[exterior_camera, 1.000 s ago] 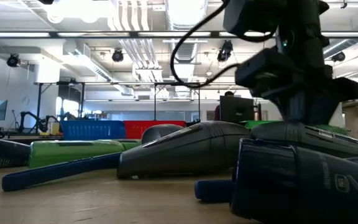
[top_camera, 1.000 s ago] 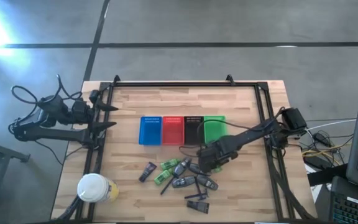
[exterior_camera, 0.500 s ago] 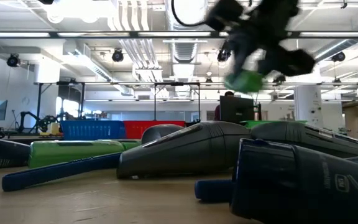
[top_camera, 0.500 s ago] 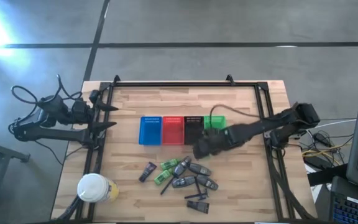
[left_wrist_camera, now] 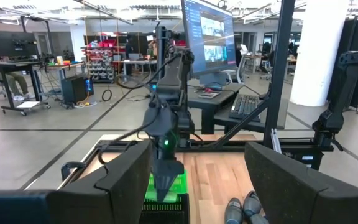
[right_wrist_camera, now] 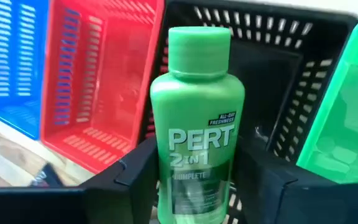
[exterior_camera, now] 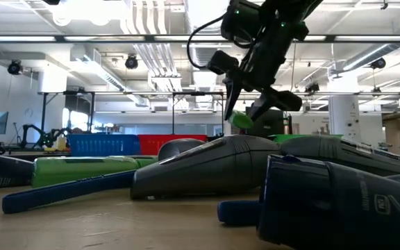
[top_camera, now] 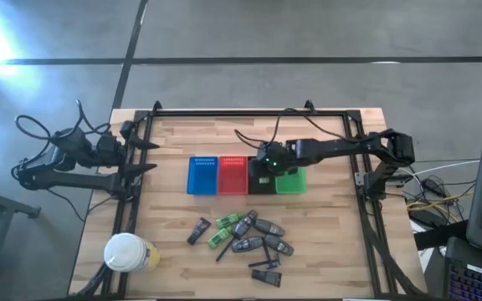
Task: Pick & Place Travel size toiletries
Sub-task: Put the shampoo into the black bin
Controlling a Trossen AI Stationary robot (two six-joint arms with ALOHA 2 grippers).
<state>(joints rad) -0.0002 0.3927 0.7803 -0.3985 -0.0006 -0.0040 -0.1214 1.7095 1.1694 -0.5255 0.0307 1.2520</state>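
A: Start at the left edge of the worktop (top_camera: 325, 251). What sits there?

B: The left gripper (top_camera: 146, 156) waits over the left edge, fingers spread apart and holding nothing. Near the front-left corner stands a round container (top_camera: 127, 252) with a white lid.

A: And the surface itself?

B: Pale wooden planks inside a dark metal frame (top_camera: 249, 113), on a grey concrete floor. Across the middle runs a row of baskets, touching side by side: blue basket (top_camera: 202, 176), red basket (top_camera: 232, 175), black basket (top_camera: 259, 177), green basket (top_camera: 291, 180).

A: Where are the toiletries?

B: Most lie in a loose pile (top_camera: 245, 238) toward the front edge, centre: dark grey tubes, green bottles and thin dark razors. In the low view several toiletries fill the foreground, a dark blue tube nearest.

A: The right arm?

B: The right gripper (top_camera: 268, 160) hangs over the black and green baskets with a green bottle (right_wrist_camera: 196, 118) between its fingers. The wrist view shows the bottle upright, "PERT 2 in 1" on its label, above the black basket. The fingers flank it closely, but I cannot tell whether they grip it.

A: The room?

B: An open hall with ceiling ducts (exterior_camera: 151, 48), strip lights, desks and a monitor (left_wrist_camera: 207, 37).
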